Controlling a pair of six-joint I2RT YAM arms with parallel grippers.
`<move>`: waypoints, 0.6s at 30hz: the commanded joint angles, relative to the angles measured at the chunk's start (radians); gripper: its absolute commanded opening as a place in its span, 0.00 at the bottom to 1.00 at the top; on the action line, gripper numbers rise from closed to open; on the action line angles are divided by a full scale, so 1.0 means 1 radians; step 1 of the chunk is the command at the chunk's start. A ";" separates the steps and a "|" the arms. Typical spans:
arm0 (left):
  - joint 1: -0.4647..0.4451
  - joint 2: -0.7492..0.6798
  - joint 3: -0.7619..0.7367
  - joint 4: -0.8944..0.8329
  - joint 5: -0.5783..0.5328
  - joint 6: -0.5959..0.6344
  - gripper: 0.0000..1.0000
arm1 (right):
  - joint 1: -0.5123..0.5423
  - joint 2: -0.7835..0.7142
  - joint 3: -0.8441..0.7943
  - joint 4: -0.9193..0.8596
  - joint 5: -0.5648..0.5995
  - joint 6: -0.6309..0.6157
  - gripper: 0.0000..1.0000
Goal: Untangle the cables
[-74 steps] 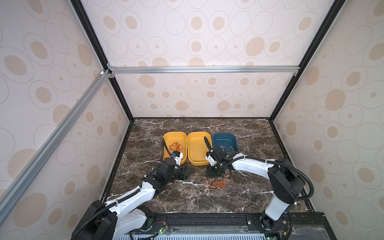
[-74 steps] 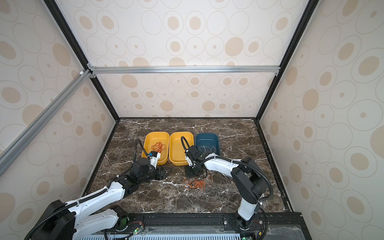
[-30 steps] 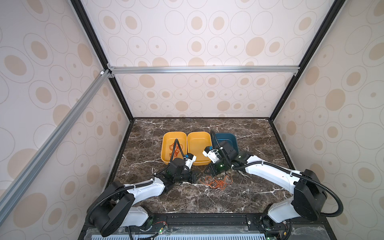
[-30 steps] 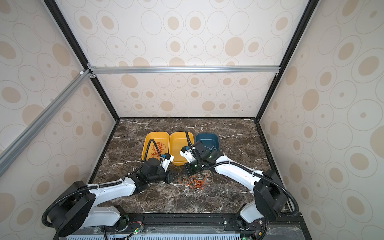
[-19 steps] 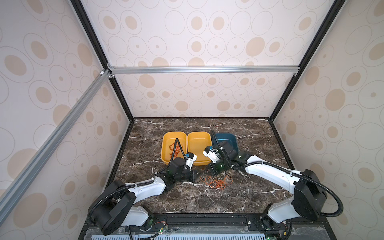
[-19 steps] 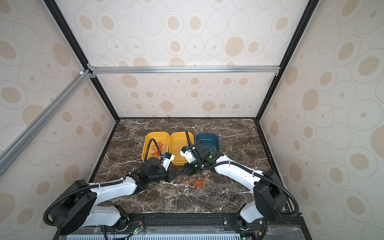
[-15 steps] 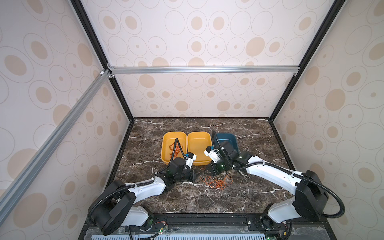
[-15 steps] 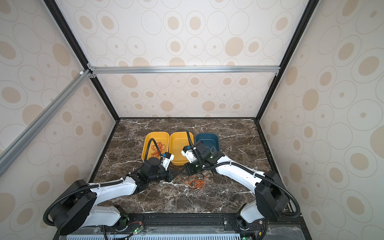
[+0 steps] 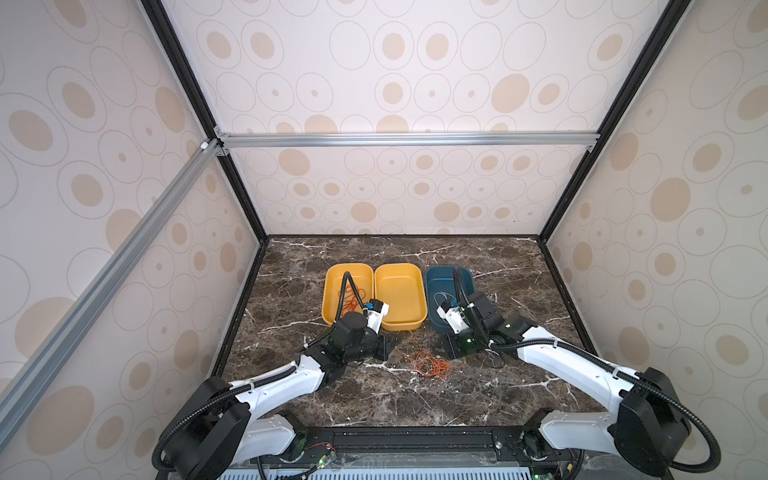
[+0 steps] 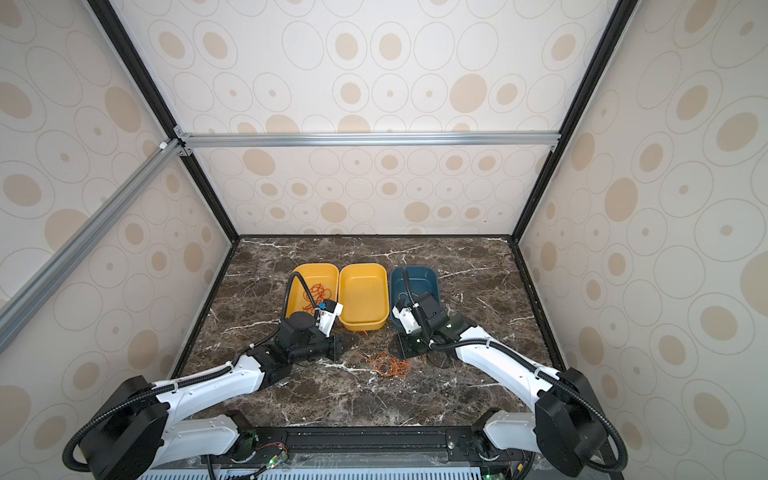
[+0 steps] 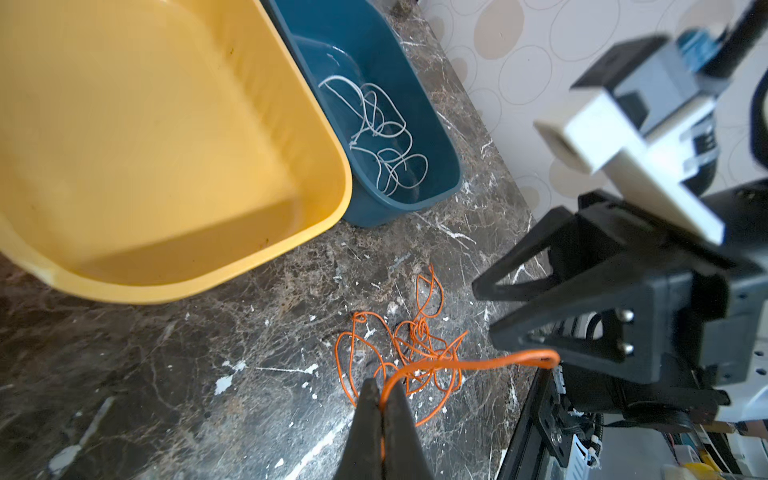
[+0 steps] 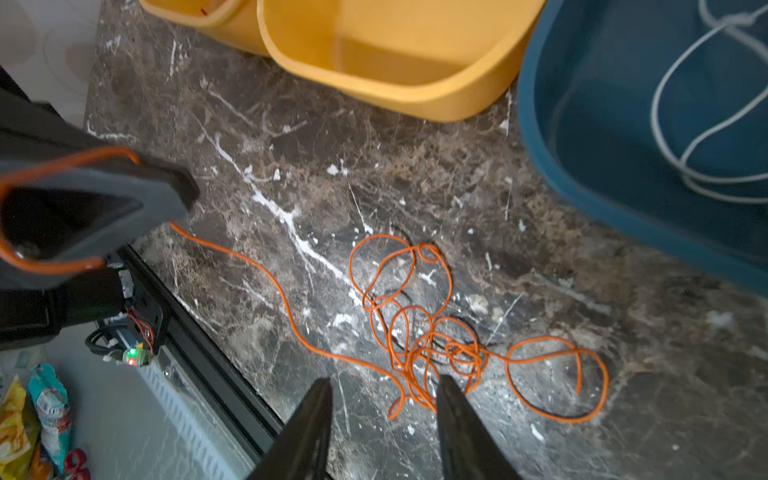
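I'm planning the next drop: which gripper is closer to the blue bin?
Right. The right gripper sits just in front of the blue bin; the left gripper is farther off, before the yellow bins, shut on an orange cable.

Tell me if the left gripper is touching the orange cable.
Touching. In the left wrist view the left gripper is shut on a strand of the orange cable, which emerges from between its tips.

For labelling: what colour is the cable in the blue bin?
White cable, clearest in left wrist view.
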 commanded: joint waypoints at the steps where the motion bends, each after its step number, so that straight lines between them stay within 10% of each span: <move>1: -0.005 -0.023 0.070 -0.058 -0.055 0.010 0.00 | 0.001 -0.044 -0.040 0.021 -0.034 -0.031 0.44; 18: 0.007 -0.154 0.155 -0.137 -0.095 0.012 0.00 | -0.016 -0.003 -0.108 0.068 0.063 0.037 0.39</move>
